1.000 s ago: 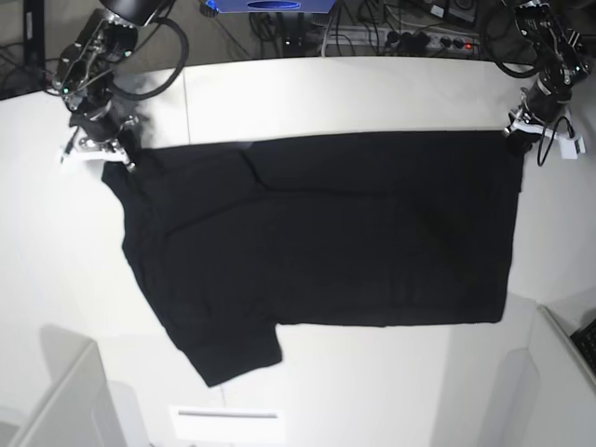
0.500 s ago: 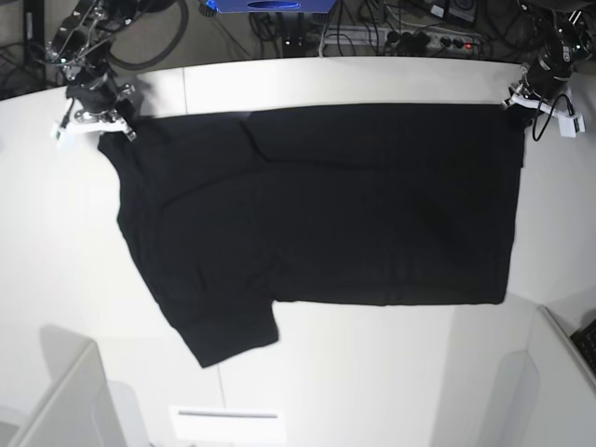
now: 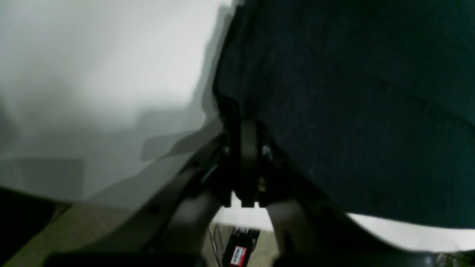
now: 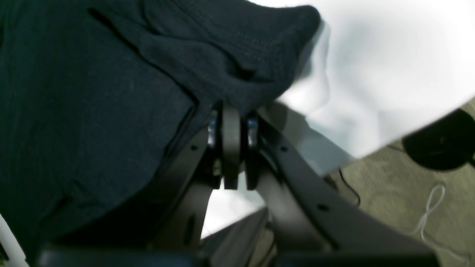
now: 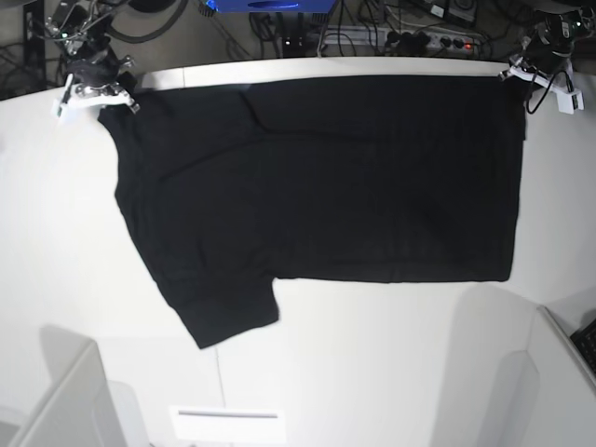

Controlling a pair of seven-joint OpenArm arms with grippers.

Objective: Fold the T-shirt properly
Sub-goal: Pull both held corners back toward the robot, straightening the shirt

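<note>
The black T-shirt lies spread on the white table, plain side up, one sleeve pointing to the front left. My right gripper is shut on the shirt's far left corner; the right wrist view shows bunched black cloth pinched in its jaws. My left gripper is shut on the far right corner; the left wrist view shows the shirt's edge clamped between its jaws. Both held corners are at the table's far edge. The printed side is hidden.
Cables and a power strip lie on the floor behind the table. A white paper slip lies at the front edge. A grey box corner stands front left, another front right.
Both grippers have pulled the shirt's far edge away toward the back of the table. The whole shirt has slid back with them and lies flatter.
</note>
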